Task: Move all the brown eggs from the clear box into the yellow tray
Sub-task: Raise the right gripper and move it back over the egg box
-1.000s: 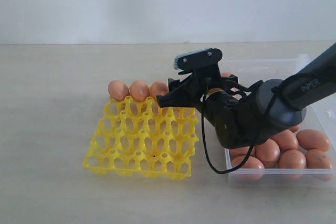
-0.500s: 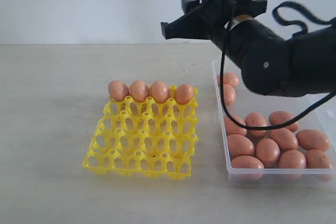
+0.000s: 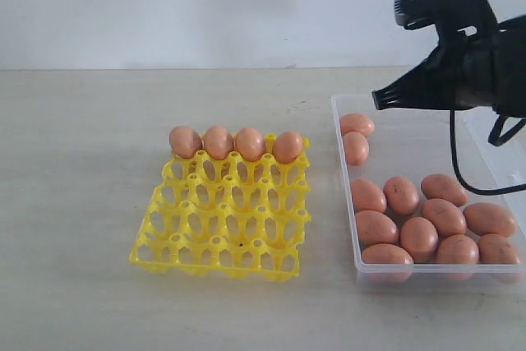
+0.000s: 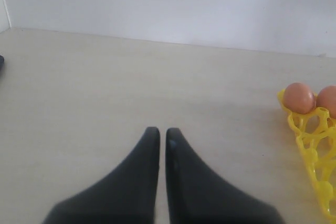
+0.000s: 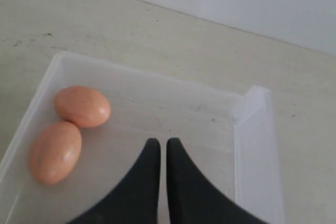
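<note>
The yellow tray (image 3: 222, 236) lies left of centre with several brown eggs (image 3: 251, 144) seated along its far row. To its right the clear box (image 3: 411, 121) holds several more brown eggs (image 3: 419, 236) near its front, plus two (image 3: 356, 147) by its far left wall. My right gripper (image 3: 376, 100) hangs shut and empty above the box's far end; in the right wrist view its tips (image 5: 159, 141) hover over bare box floor beside those two eggs (image 5: 82, 106). My left gripper (image 4: 159, 130) is shut and empty over bare table, with the tray's corner (image 4: 315, 145) off to one side.
A pale wooden tabletop (image 3: 82, 162) runs under everything to a white wall (image 3: 164, 6) behind. The right arm's black cable (image 3: 460, 174) loops above the box's right part. The box's far corner wall (image 5: 252, 103) stands close to the right gripper.
The right gripper has shut after leaving an egg in the tray's far row. It rose and swung right, from over the tray to above the clear box.
</note>
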Controlling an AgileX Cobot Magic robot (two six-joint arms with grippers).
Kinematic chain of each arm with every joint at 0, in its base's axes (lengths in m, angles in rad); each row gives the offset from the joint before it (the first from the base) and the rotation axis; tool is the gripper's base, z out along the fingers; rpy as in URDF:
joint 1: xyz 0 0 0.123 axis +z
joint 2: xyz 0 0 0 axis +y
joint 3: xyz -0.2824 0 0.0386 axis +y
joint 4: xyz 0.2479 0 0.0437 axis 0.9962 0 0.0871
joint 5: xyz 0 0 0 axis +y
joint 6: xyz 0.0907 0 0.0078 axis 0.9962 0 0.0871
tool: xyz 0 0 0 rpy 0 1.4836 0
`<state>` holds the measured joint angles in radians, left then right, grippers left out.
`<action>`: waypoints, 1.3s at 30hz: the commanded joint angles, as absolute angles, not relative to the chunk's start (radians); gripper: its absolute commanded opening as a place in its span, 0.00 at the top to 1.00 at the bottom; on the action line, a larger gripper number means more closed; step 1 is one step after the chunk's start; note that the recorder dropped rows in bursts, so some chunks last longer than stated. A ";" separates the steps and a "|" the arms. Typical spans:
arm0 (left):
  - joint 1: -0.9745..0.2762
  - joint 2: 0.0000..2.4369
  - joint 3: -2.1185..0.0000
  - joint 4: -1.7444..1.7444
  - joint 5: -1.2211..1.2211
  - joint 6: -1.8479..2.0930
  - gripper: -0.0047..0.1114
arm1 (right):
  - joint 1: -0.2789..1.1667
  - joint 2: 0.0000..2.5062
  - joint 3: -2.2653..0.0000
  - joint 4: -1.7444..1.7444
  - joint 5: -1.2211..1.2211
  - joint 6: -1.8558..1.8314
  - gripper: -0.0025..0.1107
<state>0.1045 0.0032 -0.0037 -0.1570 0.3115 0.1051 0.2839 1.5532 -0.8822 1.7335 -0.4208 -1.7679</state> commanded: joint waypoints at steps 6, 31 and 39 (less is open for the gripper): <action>0.107 0.000 0.000 -0.158 0.307 0.109 0.92 | 0.170 1.543 -0.759 1.622 -0.664 -1.595 0.98; 0.107 0.000 0.000 -0.158 0.303 0.109 0.92 | 0.220 1.463 -0.691 1.699 -0.366 -1.931 0.98; 0.107 0.000 0.000 -0.158 0.303 0.109 0.92 | 0.220 1.453 -0.754 0.666 -0.544 -0.864 0.98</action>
<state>0.1045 0.0032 -0.0037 -0.1570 0.3115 0.1051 0.2221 1.4622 -0.7390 0.9713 -0.4378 -1.2133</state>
